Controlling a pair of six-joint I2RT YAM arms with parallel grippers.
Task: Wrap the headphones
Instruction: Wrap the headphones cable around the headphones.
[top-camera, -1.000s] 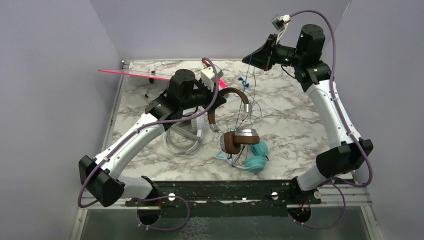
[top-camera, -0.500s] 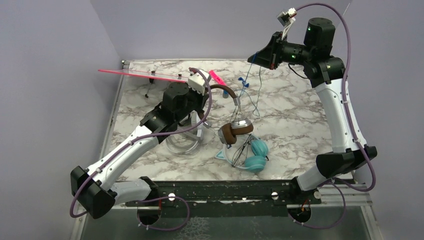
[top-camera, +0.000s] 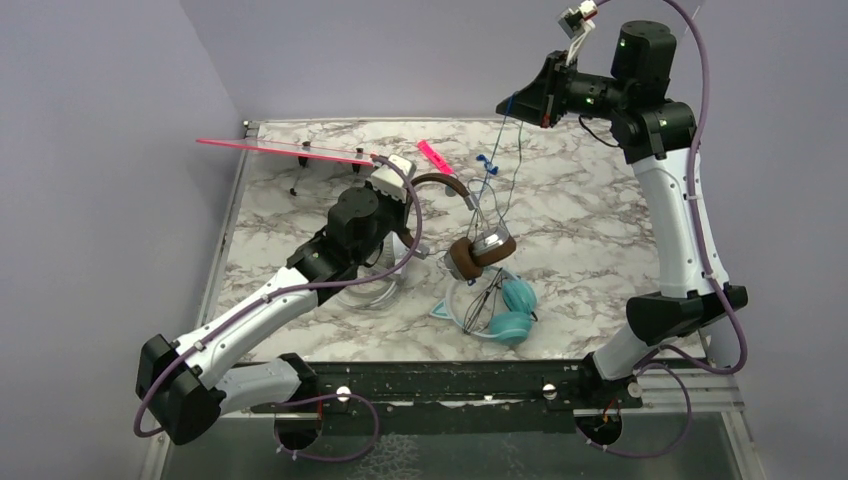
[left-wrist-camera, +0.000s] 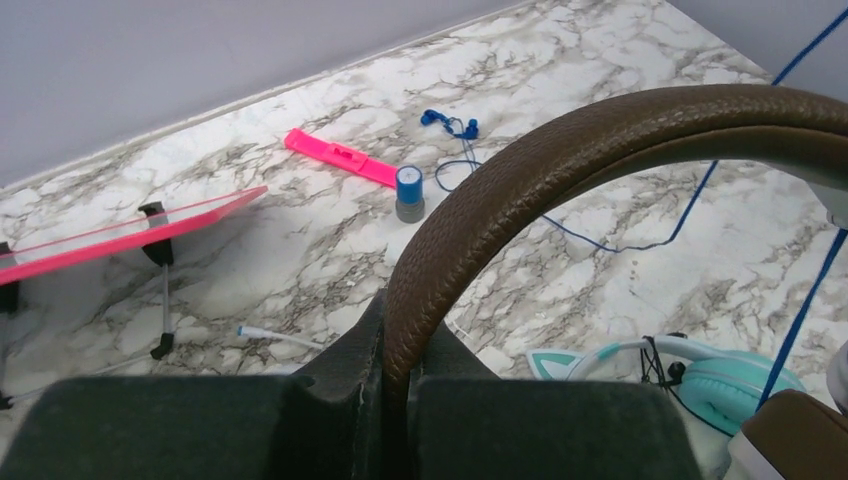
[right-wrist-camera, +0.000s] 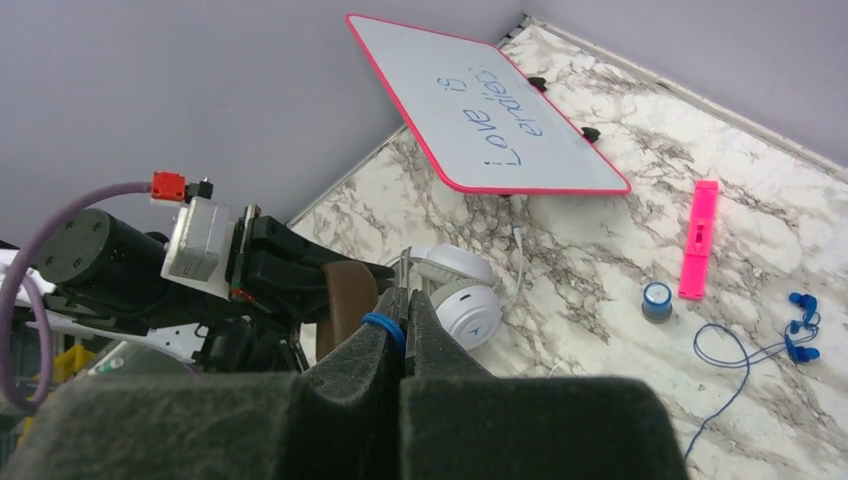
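The left gripper (left-wrist-camera: 396, 345) clamps the brown headphones (left-wrist-camera: 560, 160) by the band; the right gripper (right-wrist-camera: 402, 318), raised beyond it, pinches a blue cord (right-wrist-camera: 381, 323).

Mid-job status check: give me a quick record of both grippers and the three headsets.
Left gripper: shut on the brown headphones, at the headband
Right gripper: shut on a blue cord, held high
Teal headphones: lying on the table, ungripped
White headphones: on the table by the left arm
Cord's owner: the blue earbuds
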